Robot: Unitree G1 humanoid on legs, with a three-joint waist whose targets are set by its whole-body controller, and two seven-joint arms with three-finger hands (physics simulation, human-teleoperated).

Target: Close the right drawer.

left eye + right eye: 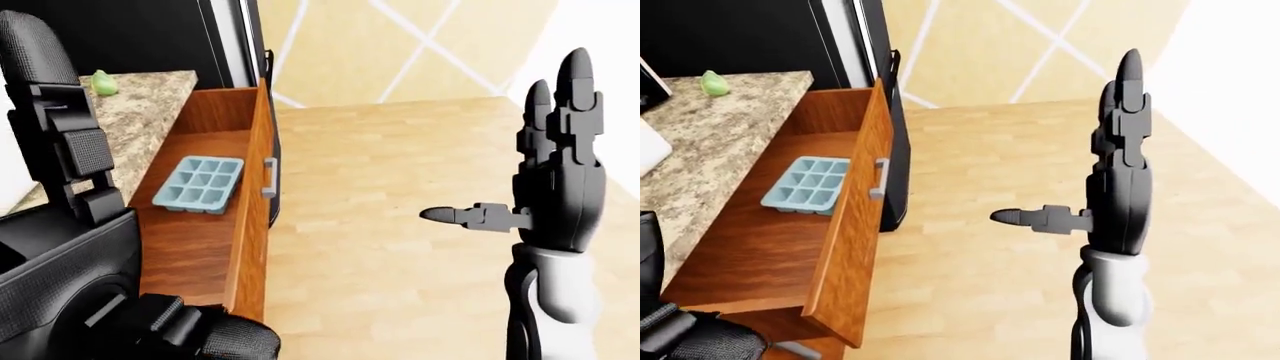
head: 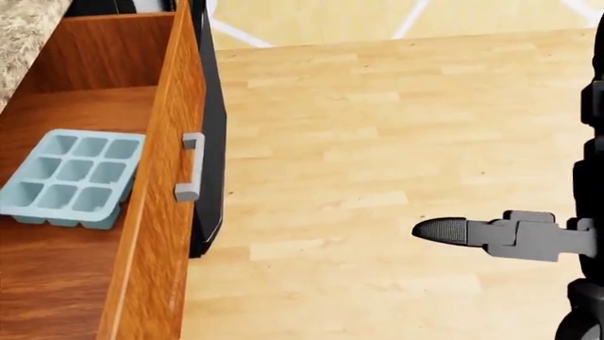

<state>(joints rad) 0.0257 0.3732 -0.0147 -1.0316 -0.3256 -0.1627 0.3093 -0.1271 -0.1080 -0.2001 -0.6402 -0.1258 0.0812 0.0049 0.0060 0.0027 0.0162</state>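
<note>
Plainly, the drawer point(image 1: 830, 247) is pulled well out from under the stone counter point(image 1: 710, 142), its wooden face standing edge-on toward the floor point(image 2: 377, 142), with a small grey handle point(image 2: 190, 168) fixed on the outer side of that face. An ice tray point(image 1: 199, 184) is seen lying flat on the drawer's bottom, near the face but not touching it. The right hand point(image 1: 1118, 176) is held upright, well apart from the handle on the floor side, fingers together and straight, thumb stuck out sideways toward the drawer; nothing is gripped. The left hand point(image 1: 70, 142) is raised close to the camera on the counter side of the drawer, fingers apparently extended, though its full state is hard to read. The step in hand is judged to be the approach for a push. It would best be done with the flat of the right palm brought squarely against the drawer face, near the handle, and pressed straight toward the counter, so the drawer is not skewed on its runners. A gentle push is advised, lest the tray be slid about.
</note>
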